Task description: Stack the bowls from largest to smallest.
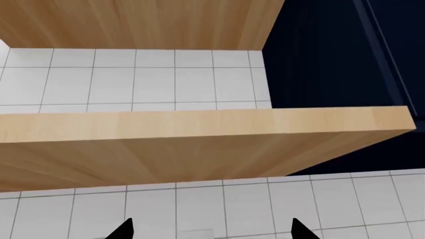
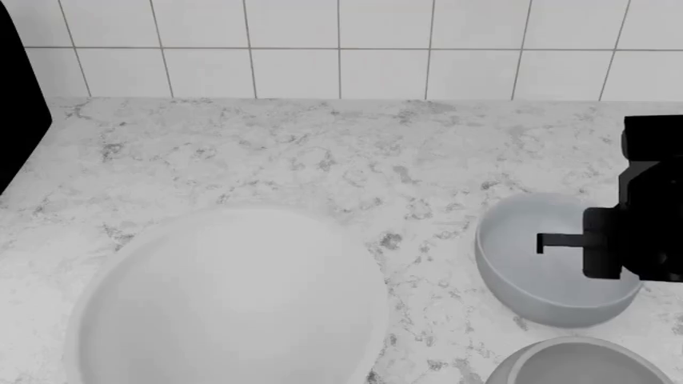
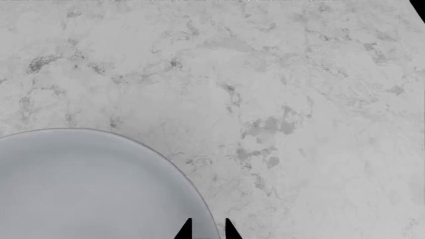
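The wide shallow white bowl sits at the front left of the marble counter. The medium pale grey-blue bowl stands to its right. The small grey-white bowl is in front of that one, cut off by the picture's edge. My right gripper has its two fingertips close together astride the rim of the grey-blue bowl, one inside and one outside. In the head view its black housing hangs over that bowl's right side. My left gripper is open, nothing between its fingertips, and no bowl shows in its view.
A white tiled wall backs the marble counter. A dark object stands at the far left. In the left wrist view I see wooden panels and white tiles beside a dark blue area.
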`<state>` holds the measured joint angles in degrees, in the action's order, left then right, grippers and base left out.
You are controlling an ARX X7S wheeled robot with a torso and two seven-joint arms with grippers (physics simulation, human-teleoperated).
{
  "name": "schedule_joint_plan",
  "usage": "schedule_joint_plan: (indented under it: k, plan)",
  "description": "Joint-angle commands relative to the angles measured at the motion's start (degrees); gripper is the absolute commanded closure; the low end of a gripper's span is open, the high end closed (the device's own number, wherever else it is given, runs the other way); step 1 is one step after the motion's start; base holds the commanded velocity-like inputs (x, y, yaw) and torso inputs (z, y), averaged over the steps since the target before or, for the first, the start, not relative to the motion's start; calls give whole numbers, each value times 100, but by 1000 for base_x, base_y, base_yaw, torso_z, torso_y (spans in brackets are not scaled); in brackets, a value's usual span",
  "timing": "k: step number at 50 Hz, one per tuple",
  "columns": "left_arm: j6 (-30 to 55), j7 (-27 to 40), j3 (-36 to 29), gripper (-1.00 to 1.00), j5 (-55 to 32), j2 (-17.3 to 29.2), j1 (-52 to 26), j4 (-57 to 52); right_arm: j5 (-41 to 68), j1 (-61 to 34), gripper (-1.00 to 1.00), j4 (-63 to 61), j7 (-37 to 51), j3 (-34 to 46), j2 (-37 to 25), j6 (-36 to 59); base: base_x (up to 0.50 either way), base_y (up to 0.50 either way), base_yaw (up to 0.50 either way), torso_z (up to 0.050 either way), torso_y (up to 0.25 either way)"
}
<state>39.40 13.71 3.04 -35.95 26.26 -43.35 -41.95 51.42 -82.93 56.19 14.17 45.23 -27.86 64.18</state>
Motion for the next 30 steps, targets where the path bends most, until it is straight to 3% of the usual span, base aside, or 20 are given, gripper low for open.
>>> schedule_joint_plan:
  k: [1, 30]
  plan:
    - [-34, 15, -34, -100, 26, 9, 19, 37, -83, 3, 100, 47, -105, 65, 51, -64, 0, 0, 0, 0, 0]
    - [28, 85, -60, -100, -90, 45, -114, -1, -63, -508, 100, -136, -79, 29, 74, 167, 0, 0, 0, 0, 0]
